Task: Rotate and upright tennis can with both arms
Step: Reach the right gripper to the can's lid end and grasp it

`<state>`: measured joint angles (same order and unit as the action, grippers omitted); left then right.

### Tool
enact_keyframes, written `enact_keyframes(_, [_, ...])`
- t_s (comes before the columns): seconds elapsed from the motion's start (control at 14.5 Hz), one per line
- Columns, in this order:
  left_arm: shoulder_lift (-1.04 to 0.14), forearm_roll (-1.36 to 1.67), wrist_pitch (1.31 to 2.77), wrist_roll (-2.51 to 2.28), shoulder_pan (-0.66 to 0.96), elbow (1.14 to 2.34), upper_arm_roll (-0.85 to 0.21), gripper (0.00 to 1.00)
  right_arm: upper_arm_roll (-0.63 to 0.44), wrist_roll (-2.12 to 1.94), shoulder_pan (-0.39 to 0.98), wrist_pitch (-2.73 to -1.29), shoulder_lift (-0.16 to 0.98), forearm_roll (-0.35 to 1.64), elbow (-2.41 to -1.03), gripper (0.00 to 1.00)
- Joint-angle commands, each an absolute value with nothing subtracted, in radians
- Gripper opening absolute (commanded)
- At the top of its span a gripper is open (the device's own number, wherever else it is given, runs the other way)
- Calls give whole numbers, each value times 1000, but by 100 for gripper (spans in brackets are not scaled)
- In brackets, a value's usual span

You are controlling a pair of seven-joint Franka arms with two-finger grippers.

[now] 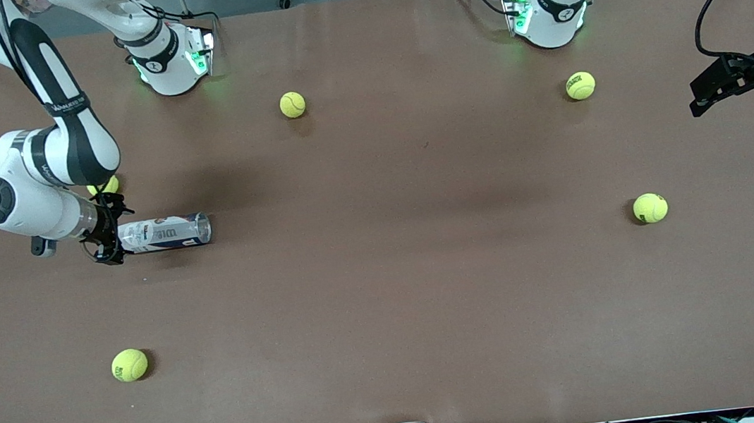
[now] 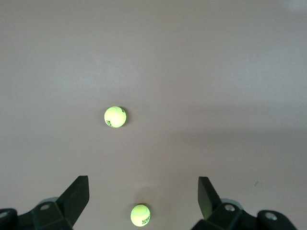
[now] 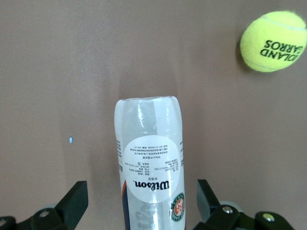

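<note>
The tennis can [image 1: 166, 233] lies on its side on the brown table [image 1: 386, 295] toward the right arm's end, a clear tube with a white, navy and red label. My right gripper [image 1: 111, 235] is low at the can's end that points to that edge of the table. It is open, one finger on each side of the can [image 3: 151, 167] with a gap both ways, so nothing is gripped. My left gripper [image 1: 725, 87] hangs open and empty over the left arm's end of the table, far from the can; its fingers [image 2: 76, 196] frame a tennis ball on the table far below.
Several yellow-green tennis balls lie scattered: one [image 1: 292, 105] near the right arm's base, one [image 1: 580, 85] near the left arm's base, one [image 1: 651, 208] and one [image 1: 130, 365] nearer the front camera. Another ball [image 3: 273, 40] sits close beside the right wrist, partly hidden.
</note>
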<state>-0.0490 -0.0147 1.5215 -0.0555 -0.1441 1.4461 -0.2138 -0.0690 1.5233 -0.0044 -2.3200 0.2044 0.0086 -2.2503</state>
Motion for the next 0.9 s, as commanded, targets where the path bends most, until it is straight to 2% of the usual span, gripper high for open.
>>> enact_keyframes(0.0, [-52, -31, 1514, -52, -146, 1434, -216, 100, -63, 1543, -9, -2394, 228, 5, -2283, 100])
enact_keyframes(0.41, [-52, -31, 1514, -52, -146, 1434, -216, 100, -61, 1545, 14, -2488, 308, 17, -2284, 100])
enact_keyframes(0.83, [-52, -31, 1514, -52, -146, 1434, -216, 100, -60, 1548, 28, -2513, 348, 20, -2286, 99])
